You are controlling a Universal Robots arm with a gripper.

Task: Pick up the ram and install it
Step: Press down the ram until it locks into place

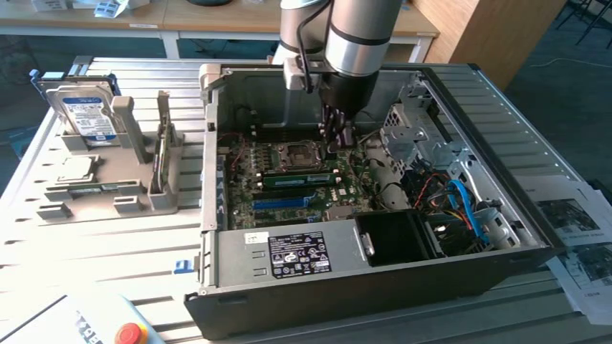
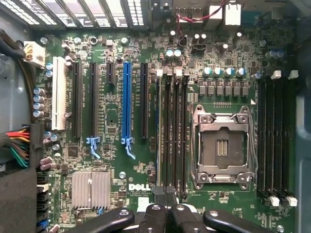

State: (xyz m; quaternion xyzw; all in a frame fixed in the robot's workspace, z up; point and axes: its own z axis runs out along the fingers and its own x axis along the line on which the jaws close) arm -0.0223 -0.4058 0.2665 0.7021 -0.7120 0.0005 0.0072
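An open black-and-grey metal computer case (image 1: 383, 301) is seen, the green motherboard (image 2: 116, 121) within. The black gripper (image 1: 335, 136) (jaws closed) is poised above it. The thin green ram strip (image 1: 298, 178) lies seated at its six o'clock.

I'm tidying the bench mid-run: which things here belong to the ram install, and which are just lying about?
Job: thin green ram strip on the motherboard; black gripper, shut, just above it; black memory slots.
Lying about: silver hard drive with blue-white label; grey plastic holder tray; printed paper sheets; red button.
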